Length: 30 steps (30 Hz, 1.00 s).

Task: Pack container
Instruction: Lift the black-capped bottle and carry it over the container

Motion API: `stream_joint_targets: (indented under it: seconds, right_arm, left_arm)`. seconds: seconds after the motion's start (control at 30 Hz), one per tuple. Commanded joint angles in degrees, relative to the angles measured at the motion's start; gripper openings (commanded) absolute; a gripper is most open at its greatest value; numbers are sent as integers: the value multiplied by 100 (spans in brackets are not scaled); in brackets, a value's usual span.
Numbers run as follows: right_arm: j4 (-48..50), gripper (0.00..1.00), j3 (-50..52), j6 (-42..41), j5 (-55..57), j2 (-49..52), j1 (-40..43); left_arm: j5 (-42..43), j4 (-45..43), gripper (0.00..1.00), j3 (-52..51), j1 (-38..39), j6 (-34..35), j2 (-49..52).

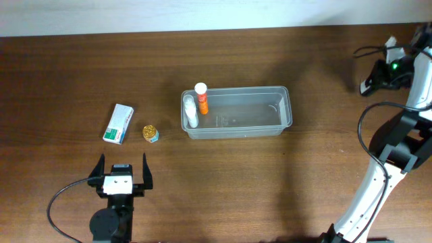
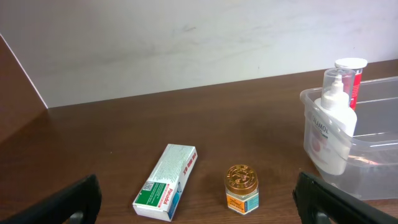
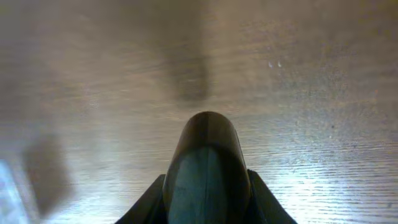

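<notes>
- Left gripper [image 1: 123, 164], jaws spread wide and holding nothing, is held raised near the desk's near edge, left of centre. The right gripper [image 1: 370, 84] hangs by the far right corner, and its jaws are nearly together.
- Clear plastic container [image 1: 250, 113], a see-through rectangular tub with rounded corners and a raised rim, rests lengthwise about mid-desk, well apart from both grippers.
- Dark brown wood-grain desk [image 1: 67, 74] runs back to a pale, off-white wall [image 2: 186, 37] along its far edge.
- Counted, largest first: two arms, one container, one green-and-white box [image 1: 119, 123], two bottles, one jar.
- White pump bottle [image 1: 191, 113] and orange bottle [image 1: 201, 100] with a white cap stand upright, side by side, at the container's left end.
- Box lies flat on the desk left of the container. The gold-lidded jar [image 1: 150, 133] stands just beside it, between box and container.
</notes>
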<state>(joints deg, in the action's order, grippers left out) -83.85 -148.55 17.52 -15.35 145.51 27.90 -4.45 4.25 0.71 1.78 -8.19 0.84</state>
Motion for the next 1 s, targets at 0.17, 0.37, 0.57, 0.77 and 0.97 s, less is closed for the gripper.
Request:
stream_joint_targets:
  seconds: [0.17,0.37,0.57,0.77,0.97]
  right_arm:
    - [-804,19,-1773,-50,-553,-160,-695]
    - [-1349,20,-2667,-393,-442,-284,-1611]
    - [-1349,20,-2669,-1025,-90,-509,-2546]
    - [-1351,20,-2555,-1405,509,-533,-3359]
    - [-1351,20,-2487,-1504,516,-533,-4140]
  left_arm:
    - [63,11,99,-20,-35,-94,-48]
    - [63,11,99,-20,-35,-94,-48]
    - [63,11,99,-20,-35,-94,-48]
    - [63,11,99,-20,-35,-94,-48]
    - [63,11,99,-20,-35,-94,-48]
